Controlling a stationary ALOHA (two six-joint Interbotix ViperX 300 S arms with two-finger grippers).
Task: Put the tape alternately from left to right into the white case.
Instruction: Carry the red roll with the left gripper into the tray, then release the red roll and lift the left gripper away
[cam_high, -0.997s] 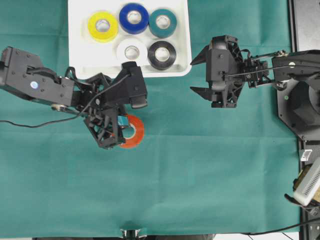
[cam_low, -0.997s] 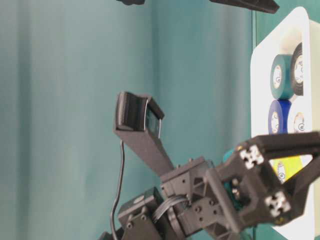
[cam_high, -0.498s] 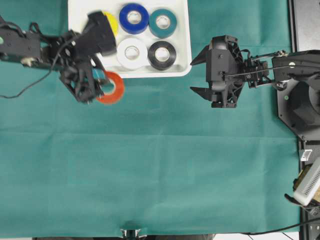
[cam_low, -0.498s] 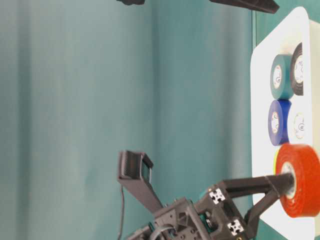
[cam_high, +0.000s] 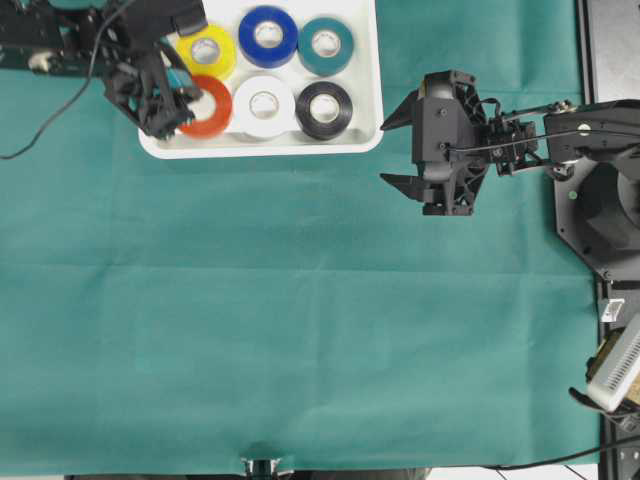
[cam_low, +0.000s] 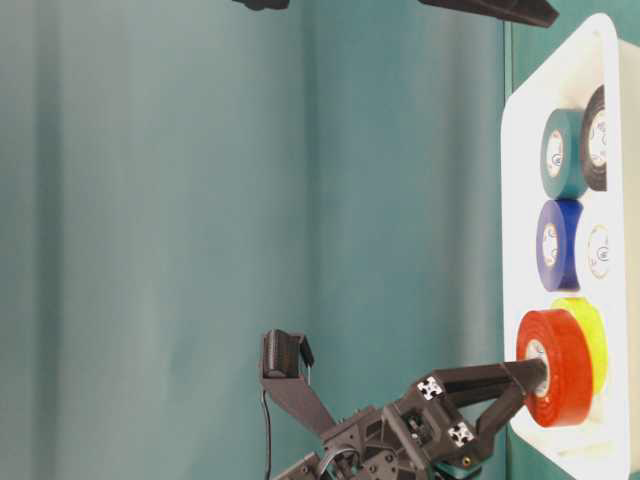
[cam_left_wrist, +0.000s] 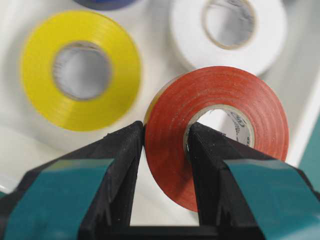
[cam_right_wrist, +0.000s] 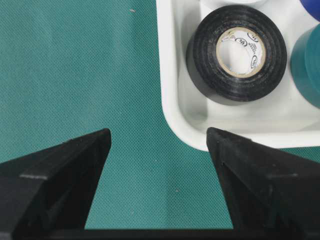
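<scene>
While clamped: left pincer (cam_high: 178, 100) grips red roll (cam_high: 205, 106) over white case (cam_high: 370, 135), at 9 o'clock.
Right pincer (cam_high: 398, 146): jaws apart, holding nothing.

The white case (cam_high: 370, 120) is a shallow rectangular tray with rounded corners and a raised rim. Inside it, the far row holds yellow tape (cam_high: 207, 50), blue tape (cam_high: 267, 34) and teal tape (cam_high: 325, 43). The near row holds red tape (cam_high: 205, 106), white tape (cam_high: 264, 104) and black tape (cam_high: 324, 108). The red roll is raised above the case floor; the others lie flat.
</scene>
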